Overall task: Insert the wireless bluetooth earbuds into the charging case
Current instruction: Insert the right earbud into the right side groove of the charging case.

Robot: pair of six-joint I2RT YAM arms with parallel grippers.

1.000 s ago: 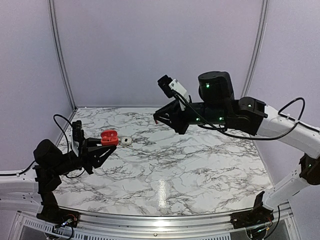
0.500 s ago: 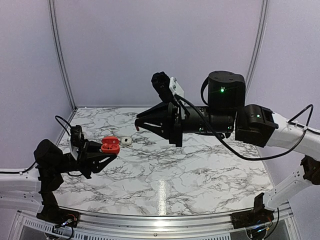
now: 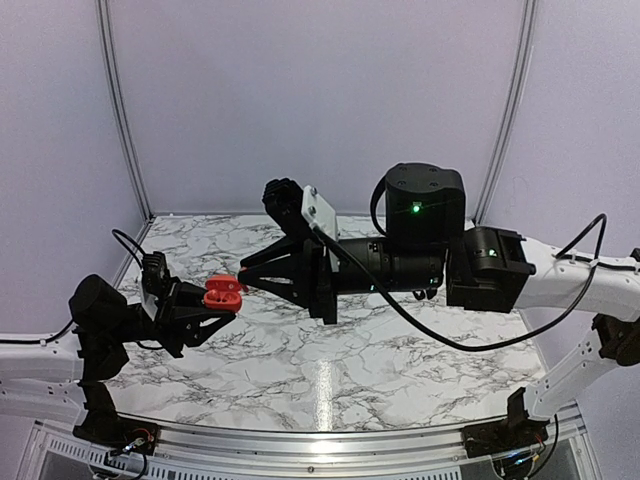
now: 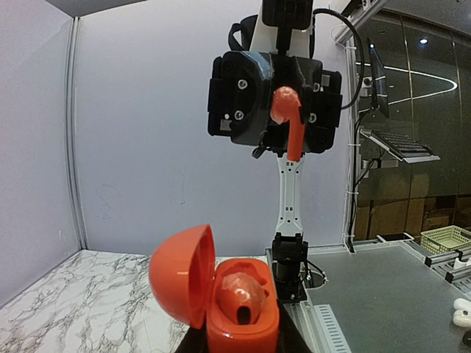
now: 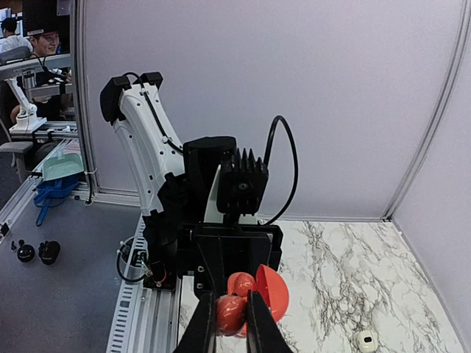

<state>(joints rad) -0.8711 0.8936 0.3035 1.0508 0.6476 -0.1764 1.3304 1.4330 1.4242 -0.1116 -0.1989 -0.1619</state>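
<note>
Left gripper (image 3: 215,303) is clamped on the base of a red round plastic charging case (image 4: 237,318) and holds it up off the white marble-pattern table (image 3: 400,350). The case's lid is hinged open, to the left in the left wrist view. A second red earbud (image 4: 241,289) is already seated in the case's well. Right gripper (image 3: 247,284) reaches in level towards the case, jaws pinched tight on a red plastic earbud (image 4: 285,112) with a short stem. In the top view the fingertips are just beside the case on its right. In the right wrist view the bud sits between the two fingers (image 5: 207,323), with the open case directly beyond it, near. Whether they touch I cannot tell. A small white round object (image 5: 366,340) lies on the table, right of the case in that view and well apart from it.
</note>
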